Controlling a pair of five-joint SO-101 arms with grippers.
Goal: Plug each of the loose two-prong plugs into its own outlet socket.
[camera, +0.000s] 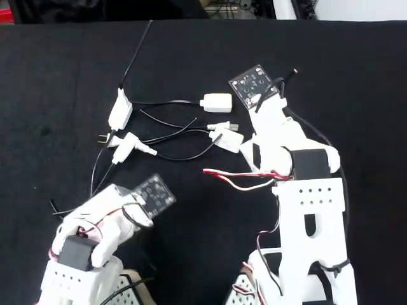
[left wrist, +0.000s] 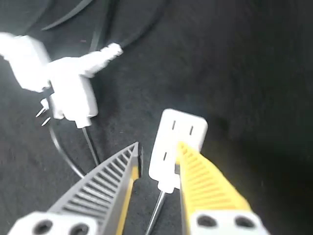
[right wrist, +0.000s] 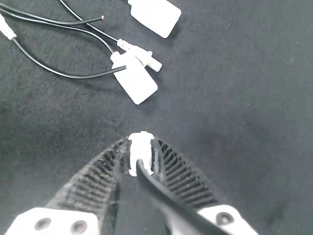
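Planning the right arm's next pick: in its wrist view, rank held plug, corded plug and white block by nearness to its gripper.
1. Held plug, clamped in the right gripper.
2. Corded plug, just ahead.
3. White block, farthest ahead.

1. High view: fixed cam off the arms [camera: 308,203], looking steeply down on the black table [camera: 57,76], far enough to frame both arms
2. Left wrist view: on the wrist, close to the table, looking out along left gripper [left wrist: 158,147]
3. Right wrist view: same, along right gripper [right wrist: 141,143] pinching a small plug [right wrist: 141,149]
4. Overlap: white plug cluster [camera: 126,145] in high and left wrist views
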